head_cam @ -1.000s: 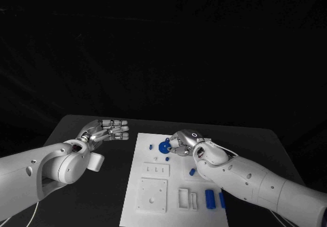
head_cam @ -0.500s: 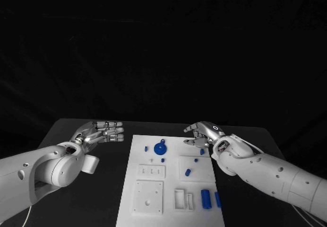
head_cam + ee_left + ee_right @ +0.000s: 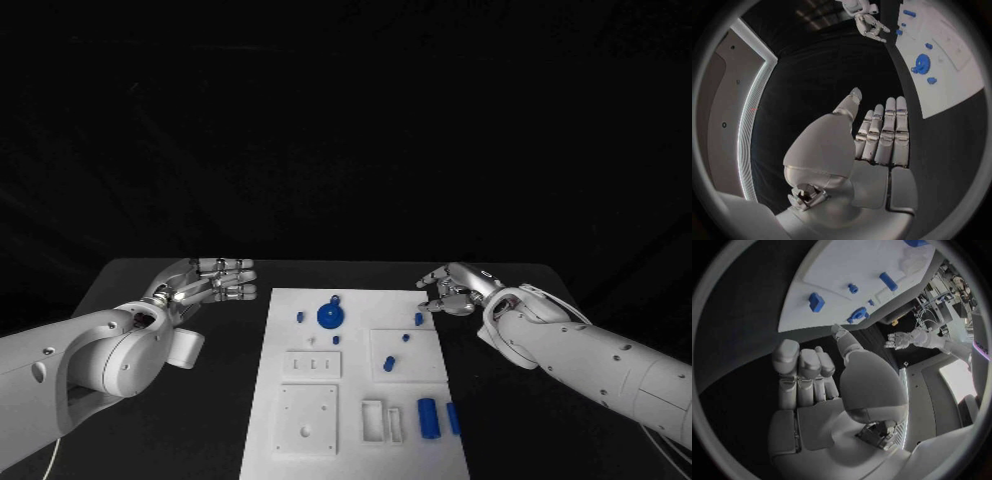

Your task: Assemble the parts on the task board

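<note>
Task board (image 3: 361, 400): white, matt, smooth plastic look. Parts (image 3: 330, 317): blue, smooth, plastic look, faint sheen. Table (image 3: 216, 420): black, matt. Left hand (image 3: 216, 278) and right hand (image 3: 459, 289): silver, metallic look, satin finish. Arms (image 3: 87, 365): white, smooth, glossy shell.

The black table (image 3: 173, 420) carries the white task board (image 3: 361, 400) at its middle.
</note>
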Available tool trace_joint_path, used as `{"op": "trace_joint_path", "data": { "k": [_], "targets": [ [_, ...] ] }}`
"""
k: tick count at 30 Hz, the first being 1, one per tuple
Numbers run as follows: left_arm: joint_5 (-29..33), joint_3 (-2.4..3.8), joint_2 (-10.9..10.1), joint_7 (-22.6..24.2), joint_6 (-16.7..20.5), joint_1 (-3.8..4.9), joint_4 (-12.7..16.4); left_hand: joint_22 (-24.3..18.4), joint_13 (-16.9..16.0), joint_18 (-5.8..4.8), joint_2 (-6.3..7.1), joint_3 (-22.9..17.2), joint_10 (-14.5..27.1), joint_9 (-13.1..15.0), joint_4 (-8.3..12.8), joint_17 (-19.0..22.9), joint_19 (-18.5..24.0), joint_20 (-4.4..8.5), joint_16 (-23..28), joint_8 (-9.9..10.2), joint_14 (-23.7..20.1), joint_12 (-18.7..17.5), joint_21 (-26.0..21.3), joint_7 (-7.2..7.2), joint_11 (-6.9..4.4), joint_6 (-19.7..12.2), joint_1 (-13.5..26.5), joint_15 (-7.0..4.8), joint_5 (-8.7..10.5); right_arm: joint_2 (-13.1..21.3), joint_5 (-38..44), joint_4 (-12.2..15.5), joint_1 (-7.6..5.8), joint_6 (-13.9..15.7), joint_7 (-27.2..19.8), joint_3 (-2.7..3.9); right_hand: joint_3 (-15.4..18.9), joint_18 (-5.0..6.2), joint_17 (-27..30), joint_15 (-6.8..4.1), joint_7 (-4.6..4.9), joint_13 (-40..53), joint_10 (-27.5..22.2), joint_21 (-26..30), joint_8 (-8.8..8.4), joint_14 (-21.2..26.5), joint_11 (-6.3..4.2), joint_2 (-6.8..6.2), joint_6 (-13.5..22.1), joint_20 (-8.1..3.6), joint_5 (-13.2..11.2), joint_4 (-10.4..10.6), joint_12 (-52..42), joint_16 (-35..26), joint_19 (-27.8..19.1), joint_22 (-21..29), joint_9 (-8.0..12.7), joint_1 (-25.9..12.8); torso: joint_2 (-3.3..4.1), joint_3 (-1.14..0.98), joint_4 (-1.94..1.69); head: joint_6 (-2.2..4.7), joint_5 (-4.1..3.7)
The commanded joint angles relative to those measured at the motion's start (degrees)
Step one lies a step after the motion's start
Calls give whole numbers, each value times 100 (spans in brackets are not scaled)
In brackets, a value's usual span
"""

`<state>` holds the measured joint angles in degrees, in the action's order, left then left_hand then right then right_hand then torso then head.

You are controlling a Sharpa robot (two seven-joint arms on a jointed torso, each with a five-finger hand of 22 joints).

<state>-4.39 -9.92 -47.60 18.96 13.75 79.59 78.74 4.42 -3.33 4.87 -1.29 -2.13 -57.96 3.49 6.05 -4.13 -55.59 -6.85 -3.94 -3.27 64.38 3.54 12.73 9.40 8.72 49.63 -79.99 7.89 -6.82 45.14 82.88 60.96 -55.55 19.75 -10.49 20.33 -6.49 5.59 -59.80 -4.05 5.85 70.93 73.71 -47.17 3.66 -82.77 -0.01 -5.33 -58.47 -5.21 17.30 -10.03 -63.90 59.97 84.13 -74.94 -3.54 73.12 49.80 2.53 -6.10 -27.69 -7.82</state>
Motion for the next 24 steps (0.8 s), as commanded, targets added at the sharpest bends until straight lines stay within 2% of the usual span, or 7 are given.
{"op": "trace_joint_path", "data": {
  "k": [1, 5, 6, 8, 13, 17, 24],
  "targets": [
    [-14, 3, 10, 92, -110, -11, -5, -4, -4, -17, 9, 5, -4, -3, 33, 4, 29, -19, 33, -6, -32, -10, -1, -15, -2, 42, -51, -13, 1, -1, -183, -88, 50, -354, -269, 0, 17, -93, -2, -23, -13, -6, -3, 21, -11, 8, -45, -20, 13, -24, 44, -32, 36, -24, 309, -554, -6, 70, -1, -10, 4, -18, -42],
    [-14, 2, 14, 94, -121, -26, -21, -4, -4, -17, 9, 5, -4, -3, 33, 4, 29, -19, 33, -6, -32, -10, -1, -15, -2, 42, -51, -13, 1, -34, -165, -215, 108, -411, -285, 0, -69, -107, -8, -38, -22, -9, -6, 32, -10, 5, -61, -28, 12, -41, 141, -103, 49, -34, 310, -554, -6, 62, -6, -5, -2, -41, -53],
    [-14, 2, 14, 94, -124, -29, -24, -4, -4, -17, 9, 5, -4, -3, 33, 4, 29, -19, 33, -6, -32, -10, -1, -15, -2, 42, -51, -13, 1, -43, -165, -247, 121, -427, -291, 0, -71, -108, -8, -37, -21, -9, -6, 36, -10, 5, -60, -28, 15, -42, 118, -103, 49, -36, 310, -554, -6, 48, -5, -7, -2, -48, -57],
    [-14, 2, 15, 92, -129, -35, -31, -4, -4, -17, 8, 5, 11, -4, 40, 4, 31, -20, 33, -5, -35, -10, 0, -17, -2, 31, -52, -12, 2, -61, -172, -309, 145, -454, -298, 0, -20, -109, -10, -36, -24, -10, -7, 40, -10, 5, -59, -21, 23, -41, -120, -77, 52, -39, 310, -553, -6, 23, -6, 4, -1, -63, -63],
    [-15, 2, 19, 89, -135, -45, -44, -4, -4, -17, 8, 5, 11, -4, 40, 4, 31, -20, 33, -5, -35, -10, 0, -17, -2, 31, -52, -12, 2, -90, -182, -424, 185, -513, -307, 0, 11, -108, -8, -34, -22, -10, -9, 43, -10, 6, -57, -14, 32, -40, -144, -72, 55, -46, 310, -553, -6, 42, -4, 16, -7, -70, -71],
    [-19, 2, 27, 79, -134, -50, -52, -4, -4, -17, 8, 5, 11, -4, 40, 4, 31, -20, 33, -5, -35, -10, 0, -17, -2, 31, -52, -12, 2, -108, -189, -486, 211, -567, -308, 0, 63, -108, -10, -34, -24, -9, -10, 59, -9, 7, -57, 10, 27, -40, -249, -44, 56, -55, 310, -551, -7, 47, -7, 17, -9, -90, -77],
    [-23, 2, 39, 70, -136, -65, -73, -3, -5, -15, 7, 3, 19, -5, 54, 3, 34, -20, 33, -4, -36, -9, 1, -12, 0, 10, -65, -13, 5, -188, -193, -578, 280, -507, -286, -1, 81, -102, -23, -32, -17, 2, -1, 56, -10, 2, -53, 39, 38, -40, -269, -14, 43, -45, 313, -553, -6, 31, -7, 12, 6, -93, -83]
  ]
}}
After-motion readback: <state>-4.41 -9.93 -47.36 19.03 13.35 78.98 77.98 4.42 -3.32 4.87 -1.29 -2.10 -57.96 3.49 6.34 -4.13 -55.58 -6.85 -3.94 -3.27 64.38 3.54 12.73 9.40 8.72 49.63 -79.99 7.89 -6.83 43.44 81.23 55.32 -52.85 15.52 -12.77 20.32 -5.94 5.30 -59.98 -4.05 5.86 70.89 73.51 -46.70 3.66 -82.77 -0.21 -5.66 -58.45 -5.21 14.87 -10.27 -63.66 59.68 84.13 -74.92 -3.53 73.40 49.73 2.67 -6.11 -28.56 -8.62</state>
